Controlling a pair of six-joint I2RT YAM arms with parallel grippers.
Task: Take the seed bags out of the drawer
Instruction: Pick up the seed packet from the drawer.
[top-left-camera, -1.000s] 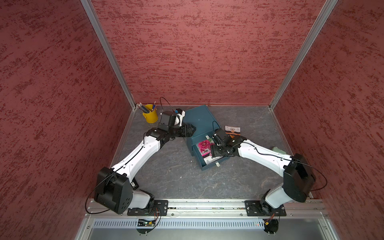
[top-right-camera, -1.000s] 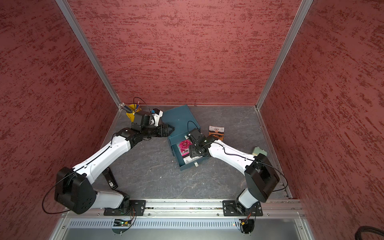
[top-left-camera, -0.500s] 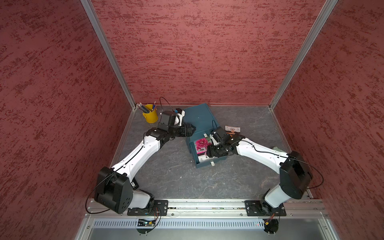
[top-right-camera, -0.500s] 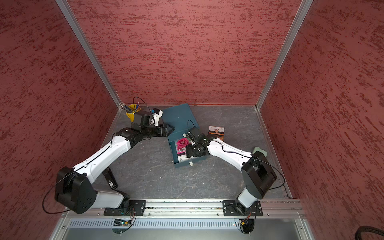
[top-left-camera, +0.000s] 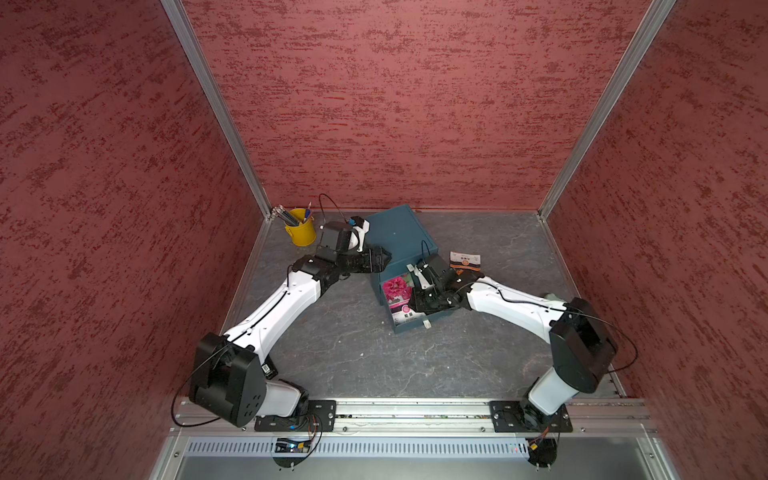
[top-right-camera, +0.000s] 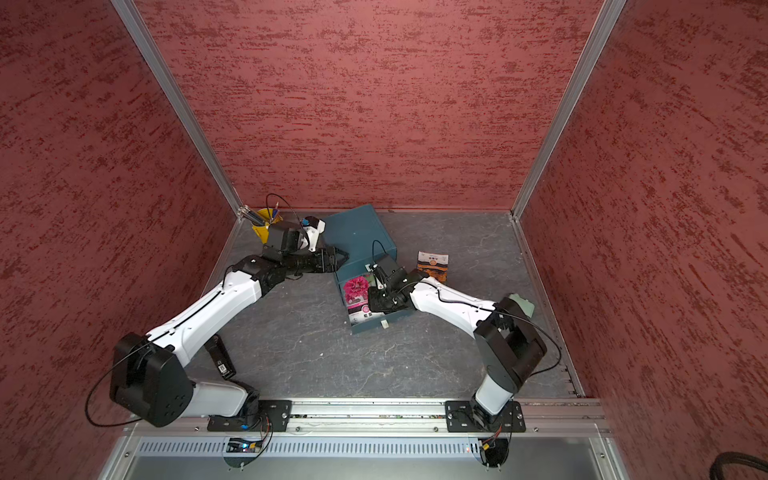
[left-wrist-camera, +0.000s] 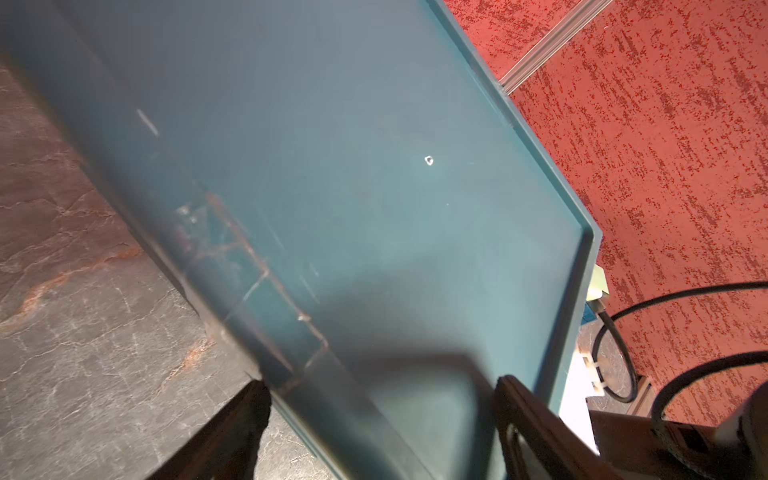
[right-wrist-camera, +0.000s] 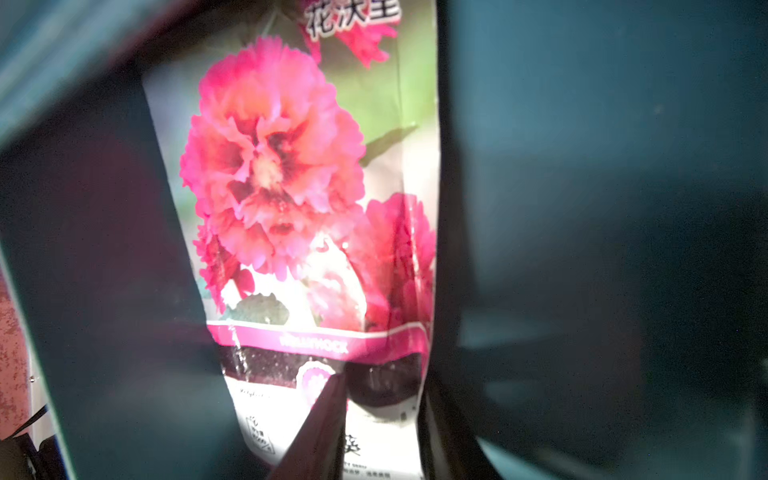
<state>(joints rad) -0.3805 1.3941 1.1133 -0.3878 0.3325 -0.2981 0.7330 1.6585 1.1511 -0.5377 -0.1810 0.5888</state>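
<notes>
The teal cabinet (top-left-camera: 397, 235) stands at the back, its drawer (top-left-camera: 432, 322) pulled out toward me. Inside it lies a pink-flowered seed bag (top-left-camera: 397, 293), large in the right wrist view (right-wrist-camera: 291, 187). My right gripper (top-left-camera: 417, 305) reaches into the drawer. Its jaws are drawn close on the bag's white end by one long edge (right-wrist-camera: 382, 415). An orange-flowered seed bag (top-left-camera: 465, 261) lies on the table right of the cabinet. My left gripper (top-left-camera: 381, 258) clamps the cabinet's near left corner, one finger (left-wrist-camera: 237, 428) against the side and the other (left-wrist-camera: 523, 415) on the top.
A yellow pencil bucket (top-left-camera: 300, 232) stands in the back left corner. A pale green object (top-right-camera: 520, 302) lies by the right wall behind my right arm. The drawer's white pull tab (top-left-camera: 426, 325) sticks out toward the front. Red walls enclose three sides.
My right gripper has pushed further into the drawer toward the pink bag and its jaws have closed. The left arm has kept its hold on the cabinet.
</notes>
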